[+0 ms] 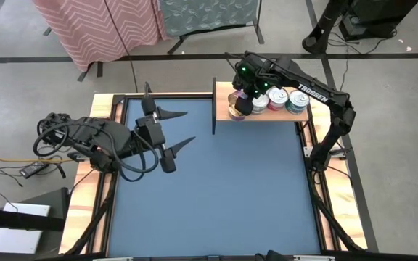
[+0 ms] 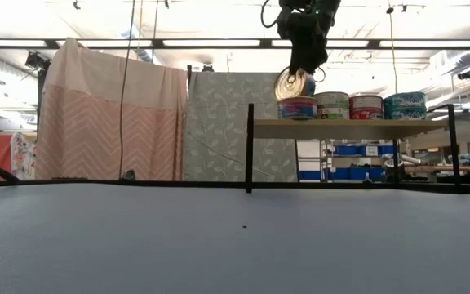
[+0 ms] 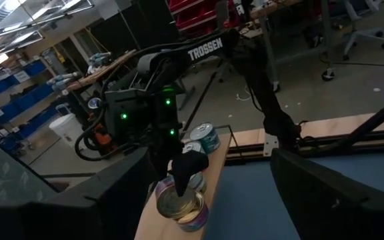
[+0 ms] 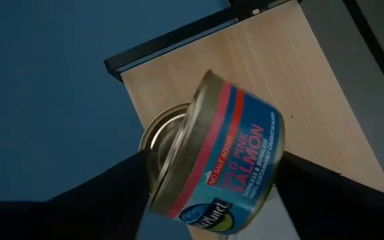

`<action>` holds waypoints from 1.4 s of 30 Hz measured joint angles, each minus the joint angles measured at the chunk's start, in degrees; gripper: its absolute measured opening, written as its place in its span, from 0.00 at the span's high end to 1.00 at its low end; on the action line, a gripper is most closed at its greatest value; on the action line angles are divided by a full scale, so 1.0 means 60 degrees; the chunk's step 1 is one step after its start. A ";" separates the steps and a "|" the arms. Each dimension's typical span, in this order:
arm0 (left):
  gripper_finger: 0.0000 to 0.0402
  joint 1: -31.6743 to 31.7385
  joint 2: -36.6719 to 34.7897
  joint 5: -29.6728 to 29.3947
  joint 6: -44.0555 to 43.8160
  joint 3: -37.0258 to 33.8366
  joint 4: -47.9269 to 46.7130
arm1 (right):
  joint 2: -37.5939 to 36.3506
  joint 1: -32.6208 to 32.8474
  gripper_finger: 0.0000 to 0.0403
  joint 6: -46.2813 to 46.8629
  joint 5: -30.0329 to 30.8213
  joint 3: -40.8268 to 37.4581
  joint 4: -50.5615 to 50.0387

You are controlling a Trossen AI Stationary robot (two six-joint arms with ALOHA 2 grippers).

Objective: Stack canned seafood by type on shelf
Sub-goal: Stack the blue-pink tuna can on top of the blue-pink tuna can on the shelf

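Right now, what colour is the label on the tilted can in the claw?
The tilted can has a blue label with red stripes, clearest in the right wrist view.

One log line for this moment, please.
right gripper: holds tilted salmon tin over tin on shelf | left gripper: open, idle over table

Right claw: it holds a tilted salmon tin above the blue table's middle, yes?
Not the table's middle. The right claw holds the tilted salmon tin above another tin at the shelf's end, as the high view shows.
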 joint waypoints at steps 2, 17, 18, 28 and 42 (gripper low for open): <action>0.22 0.0000 0.0000 0.0000 -0.0027 0.0000 0.0000 | 0.0000 0.0025 0.28 -0.0075 0.0001 -0.0001 -0.0010; 0.22 0.0000 0.0000 -0.0004 -0.0023 0.0000 0.0004 | -0.0018 0.0028 0.50 -0.0150 -0.0610 0.0169 -0.0391; 0.22 0.0000 0.0000 -0.0004 -0.0023 0.0000 0.0004 | -0.0018 0.0025 0.50 -0.0145 -0.0666 0.0259 -0.0474; 0.22 0.0000 0.0000 -0.0009 0.0152 0.0000 0.0011 | -0.0041 -0.0167 0.50 0.0159 -0.1231 0.2111 -0.1324; 0.22 0.0000 0.0000 -0.0010 0.0149 0.0000 0.0008 | -0.0383 0.0041 0.50 0.3356 -0.3072 0.2247 -0.1114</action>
